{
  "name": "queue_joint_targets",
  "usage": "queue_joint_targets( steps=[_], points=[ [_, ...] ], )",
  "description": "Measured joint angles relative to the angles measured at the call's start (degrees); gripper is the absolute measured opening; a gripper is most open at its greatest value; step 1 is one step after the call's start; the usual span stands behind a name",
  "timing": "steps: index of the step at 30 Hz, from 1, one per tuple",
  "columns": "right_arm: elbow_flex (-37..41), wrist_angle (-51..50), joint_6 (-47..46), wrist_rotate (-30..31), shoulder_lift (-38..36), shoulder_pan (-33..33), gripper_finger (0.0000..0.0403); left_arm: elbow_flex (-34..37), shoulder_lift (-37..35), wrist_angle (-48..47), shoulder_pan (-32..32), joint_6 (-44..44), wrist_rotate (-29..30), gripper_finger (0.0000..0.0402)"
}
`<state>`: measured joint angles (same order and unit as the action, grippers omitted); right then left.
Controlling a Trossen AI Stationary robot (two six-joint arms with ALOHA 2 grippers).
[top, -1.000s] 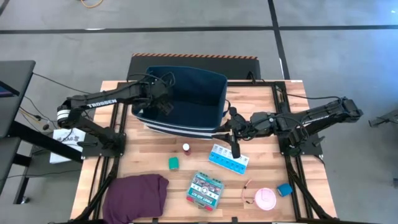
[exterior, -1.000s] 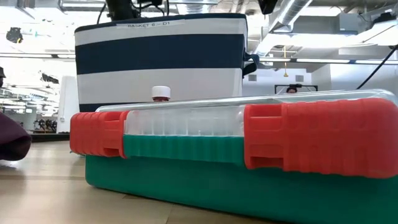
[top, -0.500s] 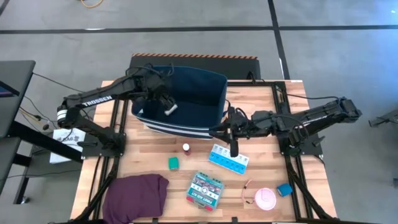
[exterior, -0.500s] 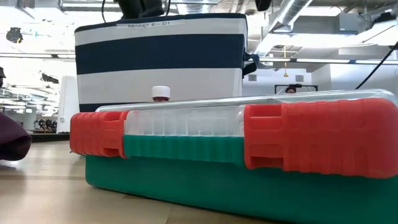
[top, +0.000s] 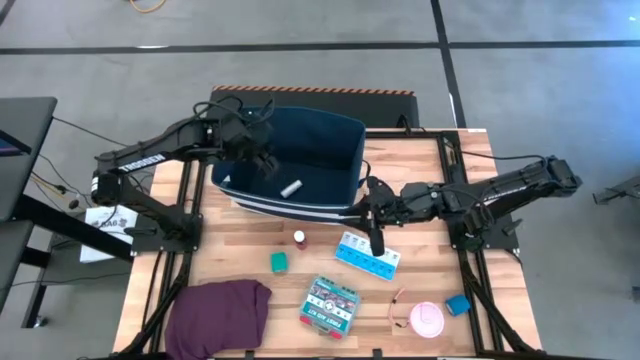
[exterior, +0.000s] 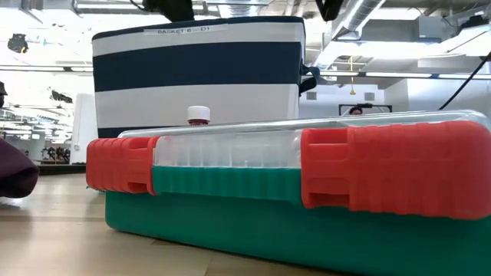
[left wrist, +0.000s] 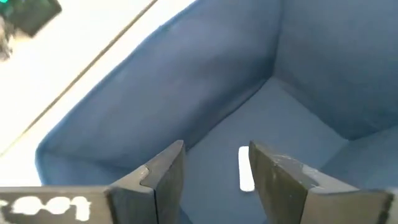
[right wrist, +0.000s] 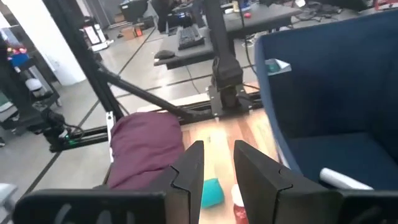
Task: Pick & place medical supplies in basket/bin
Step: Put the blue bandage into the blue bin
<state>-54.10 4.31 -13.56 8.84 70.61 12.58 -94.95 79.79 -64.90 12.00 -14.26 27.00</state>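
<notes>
Left gripper [top: 262, 158] hovers over the near-left part of the navy bin [top: 345, 128] with its fingers spread and nothing between them; in the left wrist view the white tube [left wrist: 245, 169] lies loose on the bin floor, seen through the gap between the two dark fingers [left wrist: 163, 180]. From above, the tube [top: 291, 187] rests just beyond that gripper toward the table's middle, its long axis slanting across the floor. Right gripper [top: 377, 206] hangs just outside the bin's near-right corner, fingers narrowly parted and empty, pointing nearly level over the table. The relation that matters next lies there: the white-capped vial [top: 299, 238] stands upright just in front of the bin wall, a little to the left of the right gripper, and the light-blue pill organizer [top: 367, 254] lies directly below that gripper, its long axis running diagonally away from the bin. I judge the right arm the nearer one to both, while the green block [top: 279, 262] sits closer to the left arm's side. Against the earlier frames, the left fingers have opened and the tube, then at the gripper, has dropped to the floor and lies apart from it; the left arm has lifted back a little toward the bin's rim, and the right arm has hardly shifted.
</notes>
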Motion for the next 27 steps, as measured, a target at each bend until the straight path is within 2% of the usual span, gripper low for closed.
queue_joint_targets(
  steps=[6, 11, 16, 19, 23, 27],
  points=[
    [-0.01, 2.78, -0.60, 0.37, 0.00, 0.30, 0.0082, -0.16, 0.00, 3.38, -3.03, 4.69, 2.93, 0.0170],
    [-0.01, 1.41, -11.95, -0.52, -0.16, -1.17, 0.0082, -0.16, 0.00, 4.21, -4.57, 8.28, 3.63, 0.0170],
    [-0.01, -2.84, -20.53, -9.92, -0.34, -1.09, 0.0082, -0.16, 0.00, 4.85, -5.23, 11.40, 5.49, 0.0170],
    [-0.45, -3.96, -25.69, -12.01, -1.20, -0.94, 0.0082, -0.16, 0.00, 4.87, -5.21, 11.67, 5.43, 0.0170],
    [-4.20, -11.18, -25.10, -11.27, -1.90, 0.85, 0.0082, -0.16, 0.02, 4.85, -5.37, 11.67, 5.27, 0.0170],
    [-12.93, -20.96, -24.68, -10.02, -1.99, 2.99, 0.0082, -0.16, 0.02, 4.66, -5.43, 11.67, 5.25, 0.0170]
  ],
)
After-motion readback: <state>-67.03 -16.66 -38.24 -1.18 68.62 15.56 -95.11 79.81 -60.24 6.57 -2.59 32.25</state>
